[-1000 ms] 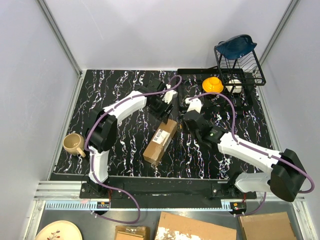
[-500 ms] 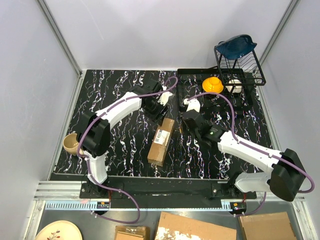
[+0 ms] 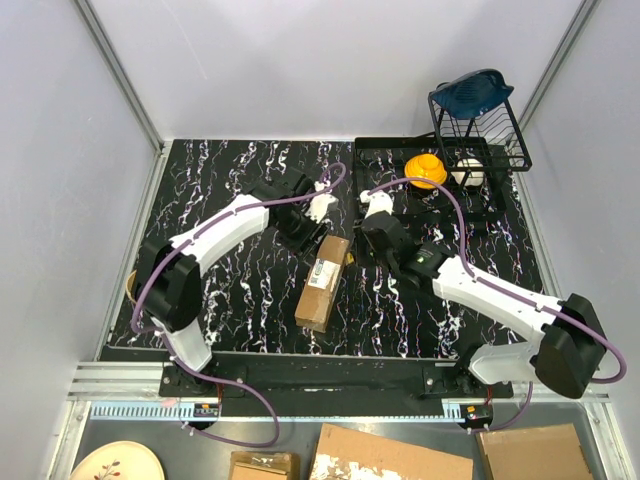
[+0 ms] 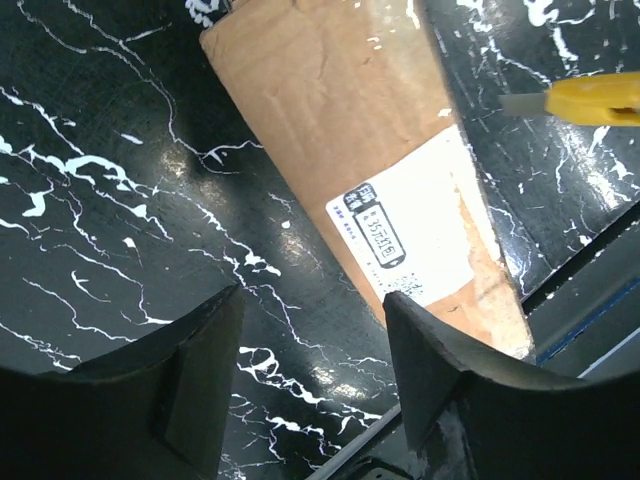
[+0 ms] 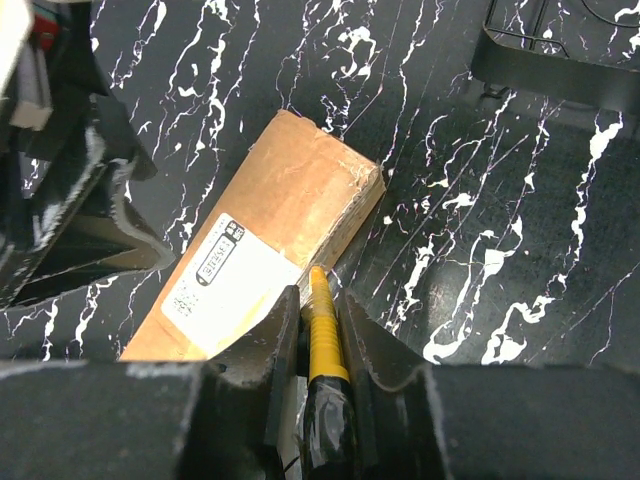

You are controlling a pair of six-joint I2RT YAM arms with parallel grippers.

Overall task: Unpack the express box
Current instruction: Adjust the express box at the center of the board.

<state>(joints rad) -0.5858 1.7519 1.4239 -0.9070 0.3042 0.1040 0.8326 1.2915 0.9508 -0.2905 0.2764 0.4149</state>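
The express box [image 3: 323, 282] is a brown carton with a white label, lying flat on the black marbled table. In the left wrist view the box [image 4: 370, 130] runs diagonally just beyond my fingers. My left gripper [image 4: 312, 300] is open over bare table beside the box's far end, holding nothing; from above it [image 3: 300, 232] sits left of that end. My right gripper [image 5: 318, 300] is shut on the yellow-and-black utility knife [image 5: 322, 345], whose tip is held just right of the box's [image 5: 280, 210] long edge, not touching it. The knife's blade [image 4: 525, 103] shows right of the box.
A black drying tray [image 3: 400, 150] with a yellow item [image 3: 425, 168] and a wire rack [image 3: 480, 120] stands at the back right. A tan mug [image 3: 133, 287] peeks out behind the left arm. Flat cardboard pieces [image 3: 390, 455] lie below the table's near rail.
The left arm swung leftward, its gripper shifting off the box's far end to the side. The box turned slightly more upright. The right gripper edged toward the box with the knife.
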